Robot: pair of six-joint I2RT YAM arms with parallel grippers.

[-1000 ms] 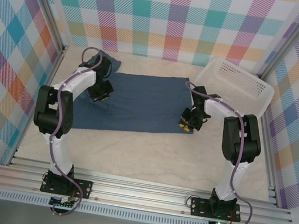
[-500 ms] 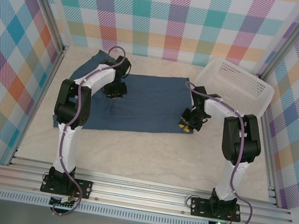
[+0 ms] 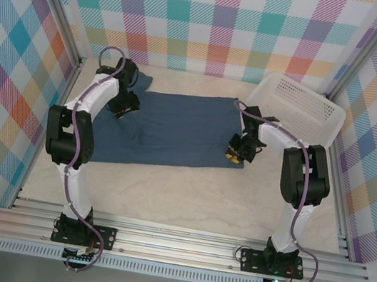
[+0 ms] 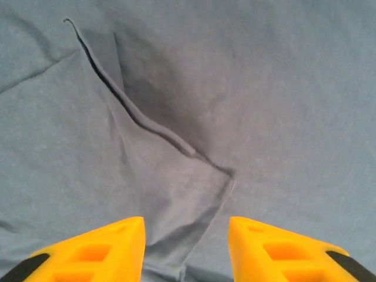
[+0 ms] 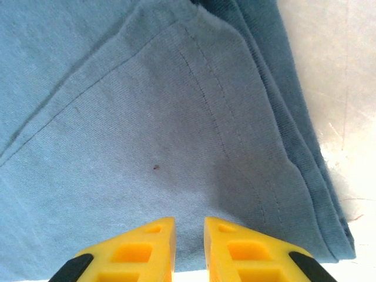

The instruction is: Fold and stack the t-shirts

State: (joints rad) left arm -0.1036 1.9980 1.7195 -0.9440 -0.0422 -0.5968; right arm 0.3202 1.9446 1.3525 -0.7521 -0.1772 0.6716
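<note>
Two risks: the left gripper [image 4: 185,226], wide over the t-shirt [image 3: 176,128] fold, could snag it; the right gripper [image 5: 189,223], narrow, could drag the hem.

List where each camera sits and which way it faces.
Top external: above and behind the robot, looking down at the table, t-shirt and basket; left arm and right arm show whole, bases nearest.
Left wrist: on the left arm, facing down at a creased fold; left gripper fingers at the bottom, apart.
Right wrist: on the right arm, facing down at the t-shirt's hemmed corner and bare table; right gripper fingers close together.
Shared: all three see the t-shirt.
</note>
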